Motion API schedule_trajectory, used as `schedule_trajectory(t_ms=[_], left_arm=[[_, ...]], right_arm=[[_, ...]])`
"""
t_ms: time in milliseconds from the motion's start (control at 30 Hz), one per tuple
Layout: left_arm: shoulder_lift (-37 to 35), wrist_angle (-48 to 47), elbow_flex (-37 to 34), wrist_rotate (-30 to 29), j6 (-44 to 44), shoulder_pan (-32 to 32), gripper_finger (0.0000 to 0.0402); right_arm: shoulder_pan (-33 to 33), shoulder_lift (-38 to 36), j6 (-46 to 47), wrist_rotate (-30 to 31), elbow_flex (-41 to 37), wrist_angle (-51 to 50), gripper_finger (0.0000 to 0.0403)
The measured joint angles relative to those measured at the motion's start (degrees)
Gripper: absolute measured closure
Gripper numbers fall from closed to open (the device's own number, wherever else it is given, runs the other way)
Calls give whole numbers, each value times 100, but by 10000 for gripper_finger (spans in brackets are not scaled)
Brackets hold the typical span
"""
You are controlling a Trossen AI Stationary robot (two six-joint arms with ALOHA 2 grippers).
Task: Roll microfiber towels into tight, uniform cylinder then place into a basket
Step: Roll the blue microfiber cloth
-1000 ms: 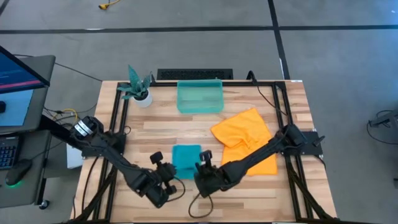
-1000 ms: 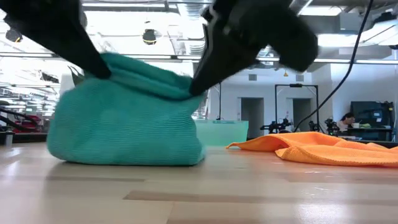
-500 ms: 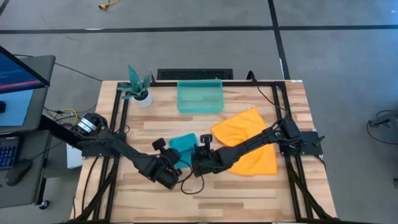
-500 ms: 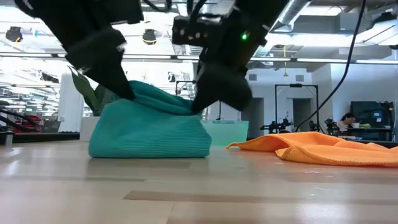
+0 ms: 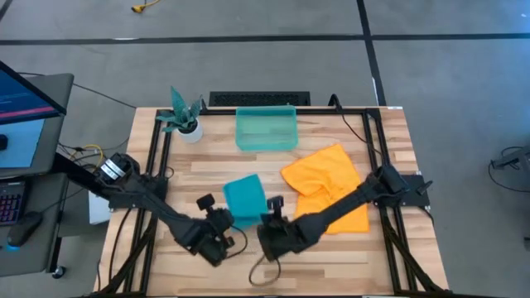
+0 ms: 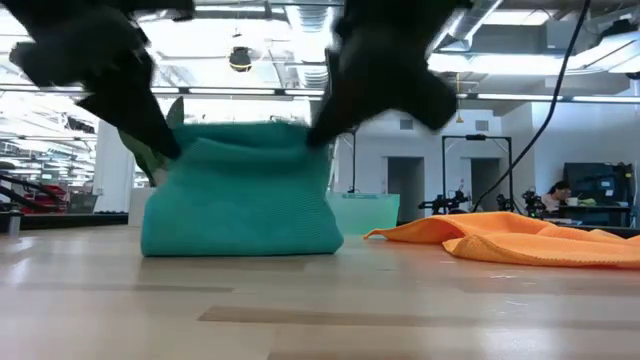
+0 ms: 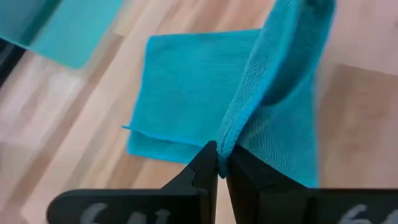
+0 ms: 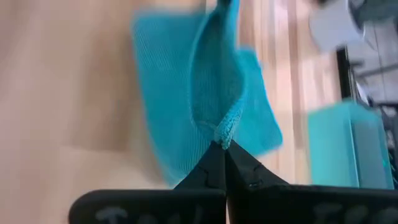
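Teal towel [image 5: 245, 199] is lying near the middle of the table [image 5: 207, 170], its near edge lifted while the rest is resting flat on the wood. Left gripper [image 7: 217, 163] is pinching one lifted corner, fingers clamped together on a thin hem; right gripper [image 8: 224, 149] is doing likewise at the opposite corner. Between them the cloth is hanging in a slack fold, seen in the low view as a draped curtain [image 6: 240, 200].

Judgement: the fabric is behaving as light, limp and non-slippery, holding no shape of its own, so corner or hem grips are suiting it, with both corners kept level so a roll can form evenly.

Orange towel [image 5: 327, 186] is lying crumpled just to the right, partly under the right arm. Basket [image 5: 266, 128] is sitting at the far edge, with the potted plant [image 5: 184, 116] beside it.
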Motion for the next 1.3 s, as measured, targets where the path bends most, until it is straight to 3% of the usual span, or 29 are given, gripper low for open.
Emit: schedule_trajectory(t_ms=[267,500,900,1300], left_arm=[[0,14,544,-251,-127,-672,384],[0,31,949,-456,155,-931,391],[4,73,793,40,191,-991,396],[4,435,795,291,737,-952,379]], right_arm=[[724,-2,-144,341,857,50,396],[832,-2,41,341,919,13,399],[689,-2,739,247,919,-151,398],[1123,111,1446,-21,805,-286,399]])
